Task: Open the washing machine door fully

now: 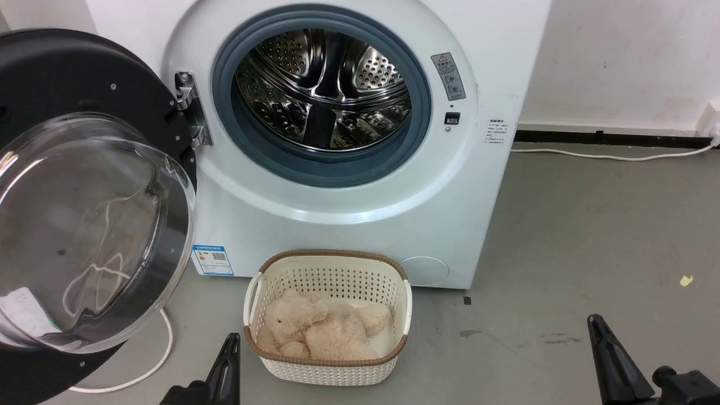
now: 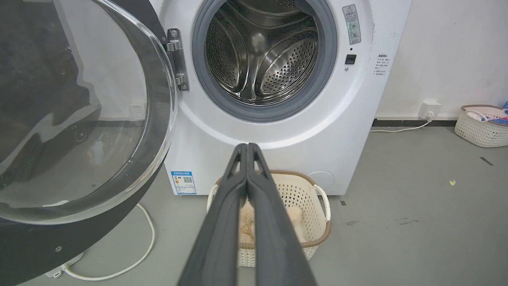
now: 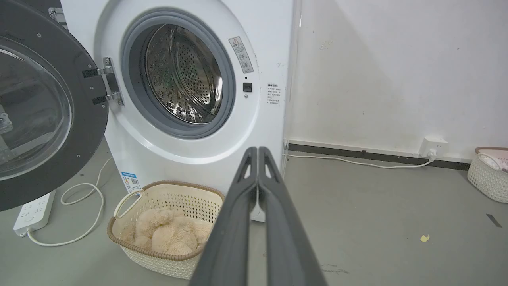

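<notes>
The white washing machine point(image 1: 360, 225) stands against the wall with its steel drum point(image 1: 323, 90) exposed. Its black round door point(image 1: 67, 84) with the clear glass bowl point(image 1: 84, 225) is swung wide out to the left on its hinge point(image 1: 188, 109). The door point(image 2: 59, 119) also fills the left of the left wrist view, and the door point(image 3: 43, 115) hangs at the left of the right wrist view. My left gripper point(image 2: 247, 146) is shut and empty, low before the basket. My right gripper point(image 3: 258, 149) is shut and empty, off to the right, away from the door.
A cream basket point(image 1: 329, 270) with a beige plush toy point(image 1: 320, 329) sits on the floor before the machine. A white cable point(image 1: 146, 371) loops under the door beside a power strip point(image 3: 33, 212). Another basket point(image 2: 482, 125) stands by the right wall.
</notes>
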Controlling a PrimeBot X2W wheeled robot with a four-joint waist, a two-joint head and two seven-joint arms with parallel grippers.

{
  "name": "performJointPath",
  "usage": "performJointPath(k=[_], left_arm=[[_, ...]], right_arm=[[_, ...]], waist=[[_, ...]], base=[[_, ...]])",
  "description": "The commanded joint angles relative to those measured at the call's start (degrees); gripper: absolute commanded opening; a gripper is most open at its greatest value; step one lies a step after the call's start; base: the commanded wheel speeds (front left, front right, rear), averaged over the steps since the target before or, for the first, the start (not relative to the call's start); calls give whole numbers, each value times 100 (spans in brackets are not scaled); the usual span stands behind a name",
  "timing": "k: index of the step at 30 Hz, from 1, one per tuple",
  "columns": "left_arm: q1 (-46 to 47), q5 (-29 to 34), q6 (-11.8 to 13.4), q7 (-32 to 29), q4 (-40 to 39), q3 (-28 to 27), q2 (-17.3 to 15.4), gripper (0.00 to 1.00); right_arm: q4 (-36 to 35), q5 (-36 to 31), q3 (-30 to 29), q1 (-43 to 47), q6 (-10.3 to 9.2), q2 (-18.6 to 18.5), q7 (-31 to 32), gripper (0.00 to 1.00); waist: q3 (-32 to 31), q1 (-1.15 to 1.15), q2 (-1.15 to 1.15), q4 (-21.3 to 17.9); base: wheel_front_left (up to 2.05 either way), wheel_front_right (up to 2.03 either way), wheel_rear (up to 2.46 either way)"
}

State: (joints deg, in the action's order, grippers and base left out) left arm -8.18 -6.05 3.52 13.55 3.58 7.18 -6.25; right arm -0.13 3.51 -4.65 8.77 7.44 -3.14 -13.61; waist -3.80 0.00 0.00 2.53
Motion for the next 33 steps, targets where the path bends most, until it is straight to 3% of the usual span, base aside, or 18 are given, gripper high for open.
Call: performJointPath(k=[1, 33], left_arm=[[79, 55, -22, -43, -27, -19, 25, 0], [289, 212, -116, -417, -121, -218, 114, 0]], right_arm=[[1, -29, 21, -85, 0, 3, 43, 0], [5, -121, 148, -311, 2, 9, 418, 0]], waist=[[6, 0, 0, -4], [112, 0, 0, -75]], base=[[0, 0, 0], [0, 0, 0]])
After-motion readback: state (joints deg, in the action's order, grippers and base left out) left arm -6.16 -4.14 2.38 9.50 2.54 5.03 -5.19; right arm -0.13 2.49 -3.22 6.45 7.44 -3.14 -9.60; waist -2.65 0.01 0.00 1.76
